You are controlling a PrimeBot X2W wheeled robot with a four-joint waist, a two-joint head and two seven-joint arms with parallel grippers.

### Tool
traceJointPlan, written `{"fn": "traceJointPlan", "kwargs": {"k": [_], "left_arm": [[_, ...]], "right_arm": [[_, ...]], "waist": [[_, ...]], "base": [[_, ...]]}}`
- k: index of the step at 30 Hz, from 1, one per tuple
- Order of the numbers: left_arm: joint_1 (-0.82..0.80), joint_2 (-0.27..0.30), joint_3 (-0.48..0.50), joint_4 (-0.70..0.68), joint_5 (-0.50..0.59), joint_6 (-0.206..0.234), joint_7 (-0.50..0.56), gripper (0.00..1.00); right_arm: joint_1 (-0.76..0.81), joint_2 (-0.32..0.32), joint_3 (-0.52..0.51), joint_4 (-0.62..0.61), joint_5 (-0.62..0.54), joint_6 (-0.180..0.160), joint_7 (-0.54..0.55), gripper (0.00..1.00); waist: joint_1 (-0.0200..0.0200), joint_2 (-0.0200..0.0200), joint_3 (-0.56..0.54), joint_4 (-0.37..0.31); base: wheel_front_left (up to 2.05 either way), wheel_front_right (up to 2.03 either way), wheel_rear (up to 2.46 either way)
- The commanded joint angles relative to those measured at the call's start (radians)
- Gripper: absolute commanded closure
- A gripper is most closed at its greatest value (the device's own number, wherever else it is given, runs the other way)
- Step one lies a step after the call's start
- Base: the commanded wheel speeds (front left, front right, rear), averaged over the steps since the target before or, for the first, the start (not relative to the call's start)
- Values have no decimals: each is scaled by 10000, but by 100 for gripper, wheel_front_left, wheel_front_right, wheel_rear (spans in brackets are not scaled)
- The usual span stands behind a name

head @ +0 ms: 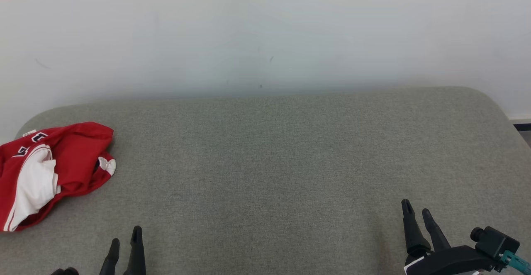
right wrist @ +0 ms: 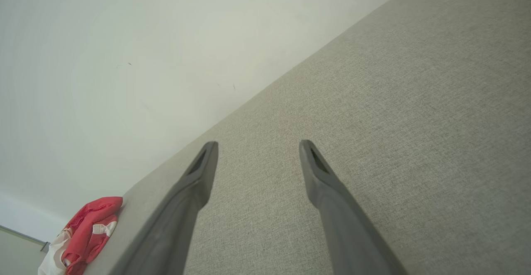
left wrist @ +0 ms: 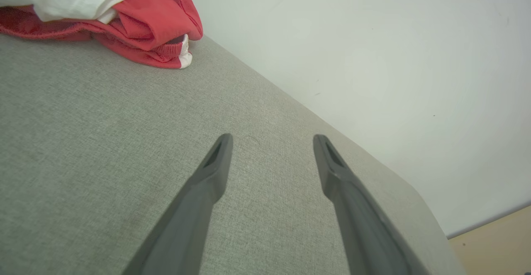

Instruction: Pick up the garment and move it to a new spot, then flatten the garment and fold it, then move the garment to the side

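A red and white garment (head: pixel 49 171) lies crumpled at the far left of the grey fabric surface (head: pixel 269 163), partly cut off by the picture's edge. In the left wrist view the garment (left wrist: pixel 145 22) is at the top left, well beyond the fingers. The right wrist view has the garment (right wrist: pixel 89 233) small at the lower left. My left gripper (head: pixel 125 235) stands open at the lower left, empty, below and right of the garment. Far to the right, my right gripper (head: pixel 417 210) is open and empty too.
A pale wall (head: pixel 265 34) runs behind the surface. The surface's rounded right corner (head: pixel 493 100) drops off to a strip of floor (head: pixel 523 132). A wide stretch of bare grey fabric lies between the two grippers.
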Motion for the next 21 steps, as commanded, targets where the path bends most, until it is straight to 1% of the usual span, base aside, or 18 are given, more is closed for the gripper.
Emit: {"fn": "traceJointPlan", "kwargs": {"k": [1, 9, 21], "left_arm": [[-10, 68, 13, -124, 333, -15, -97, 0], [69, 67, -139, -99, 1479, 113, -316, 0], [232, 58, -302, -216, 2758, 218, -618, 0]], "right_arm": [[11, -21, 10, -129, -251, 22, -76, 0], [117, 4, 58, -195, -1163, 24, -238, 0], [202, 26, 165, -186, -2481, 25, -352, 0]], "waist": [[0, 0, -8, 4], [0, 0, -74, 7], [0, 0, -145, 10]], "base": [[0, 0, 0], [0, 0, 0], [0, 0, 0]]}}
